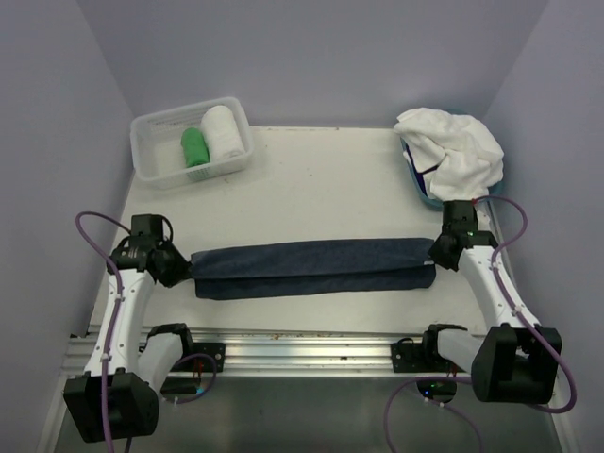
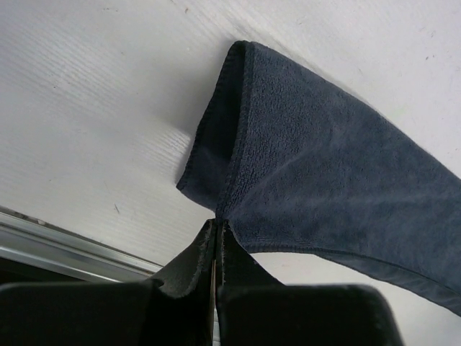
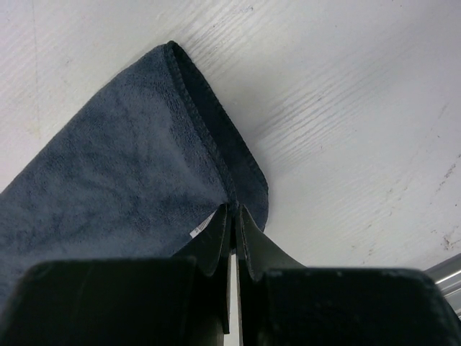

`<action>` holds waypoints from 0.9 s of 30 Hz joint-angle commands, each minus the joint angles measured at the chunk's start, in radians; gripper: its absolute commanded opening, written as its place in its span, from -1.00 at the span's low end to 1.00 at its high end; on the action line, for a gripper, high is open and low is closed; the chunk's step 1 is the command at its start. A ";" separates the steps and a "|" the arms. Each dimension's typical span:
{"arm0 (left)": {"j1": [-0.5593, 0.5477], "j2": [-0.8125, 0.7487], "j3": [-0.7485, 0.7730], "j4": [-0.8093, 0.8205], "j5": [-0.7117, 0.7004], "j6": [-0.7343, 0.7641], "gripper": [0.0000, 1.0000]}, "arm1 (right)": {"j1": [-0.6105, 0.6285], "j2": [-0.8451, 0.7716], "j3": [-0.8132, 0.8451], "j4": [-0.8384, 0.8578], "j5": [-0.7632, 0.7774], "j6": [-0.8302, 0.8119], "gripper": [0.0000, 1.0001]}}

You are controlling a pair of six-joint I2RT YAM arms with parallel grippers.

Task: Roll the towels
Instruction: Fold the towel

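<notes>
While the folded dark towel [image 1: 311,267] lies stretched at centre, left claw [image 1: 179,269] pinches its 9 o'clock end, right claw [image 1: 436,255] its 3 o'clock end. Risk: uneven pulling slips a corner, undoing the fold.

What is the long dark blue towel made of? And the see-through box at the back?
The long dark blue towel looks like soft terry or microfibre cloth: matte, with a fuzzy nap and a stitched hem. The see-through box is probably thin plastic: its walls are milky-clear and slightly shiny.
</notes>
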 commanded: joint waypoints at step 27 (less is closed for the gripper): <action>0.007 -0.032 -0.011 -0.049 0.006 -0.020 -0.05 | -0.019 -0.032 -0.011 -0.002 0.039 0.013 -0.19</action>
